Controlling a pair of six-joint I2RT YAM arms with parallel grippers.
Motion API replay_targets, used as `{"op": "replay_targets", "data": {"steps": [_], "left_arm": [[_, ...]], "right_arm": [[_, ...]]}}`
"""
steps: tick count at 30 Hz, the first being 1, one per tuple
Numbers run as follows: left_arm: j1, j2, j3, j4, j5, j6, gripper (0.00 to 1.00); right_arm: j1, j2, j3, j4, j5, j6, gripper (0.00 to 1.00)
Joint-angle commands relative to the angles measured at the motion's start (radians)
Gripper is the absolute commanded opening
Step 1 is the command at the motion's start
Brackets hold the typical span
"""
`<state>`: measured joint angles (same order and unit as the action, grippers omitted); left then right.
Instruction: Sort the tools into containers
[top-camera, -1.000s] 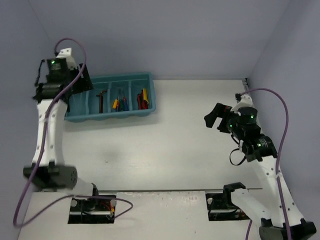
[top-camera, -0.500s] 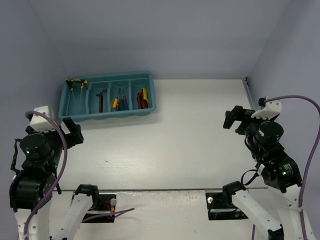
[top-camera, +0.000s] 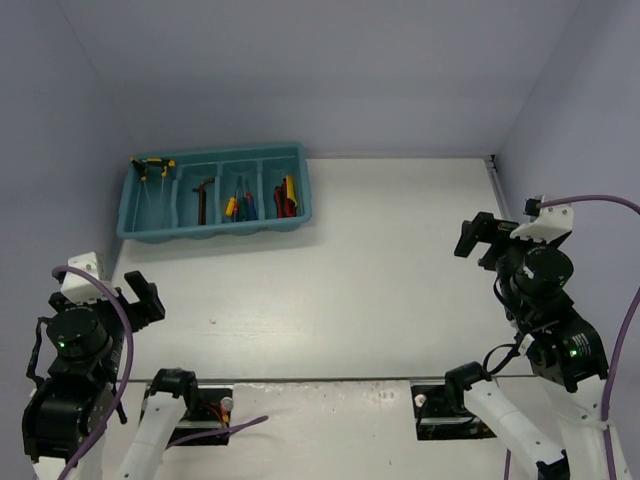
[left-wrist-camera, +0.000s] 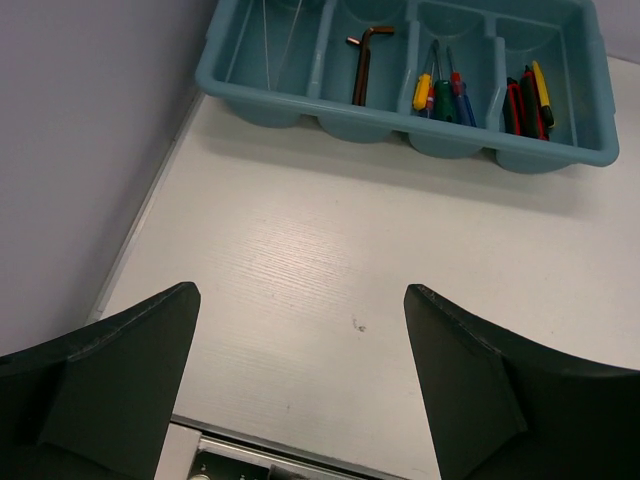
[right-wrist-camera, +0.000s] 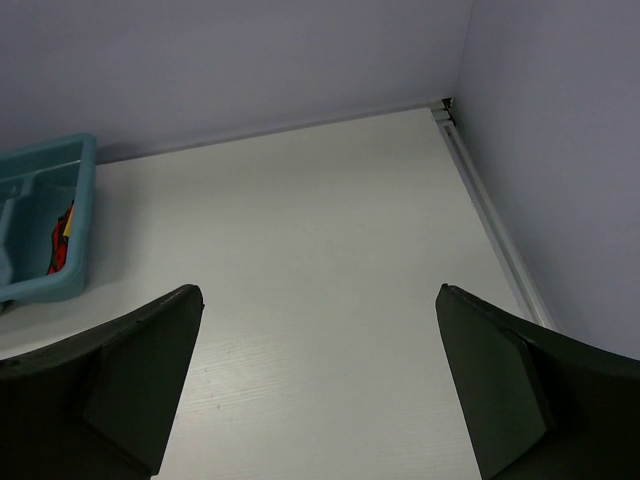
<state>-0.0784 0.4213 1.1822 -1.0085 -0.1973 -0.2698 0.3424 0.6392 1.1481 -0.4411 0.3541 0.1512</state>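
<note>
The teal tray stands at the table's far left, and its four compartments hold the tools. The leftmost holds thin-shafted tools with yellow and black handles. A dark L-shaped hex key lies in the second, and several screwdrivers lie in the third. The red-handled pliers lie in the fourth beside a yellow handle. My left gripper is open and empty, well short of the tray, near the front left edge. My right gripper is open and empty over bare table at the right.
Grey walls close in the table on the left, back and right, with a metal strip along the right wall's foot. Both arm bases sit in cut-outs at the near edge. The tray's right end shows in the right wrist view.
The left arm has drawn back from the tray to the near left corner, its jaws opening wider. The right arm has pulled back slightly toward the right wall.
</note>
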Motion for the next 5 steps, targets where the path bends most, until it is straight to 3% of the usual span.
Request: {"op": "replay_targets", "data": {"steps": [1, 5], "left_arm": [[-0.003, 0.068, 0.031, 0.008, -0.017, -0.014, 0.81], [-0.003, 0.083, 0.056, -0.001, -0.02, -0.007, 0.81]], "right_arm": [[0.009, 0.018, 0.0, 0.106, 0.035, -0.001, 1.0], [0.009, 0.019, 0.001, 0.119, 0.014, -0.011, 1.0]]}}
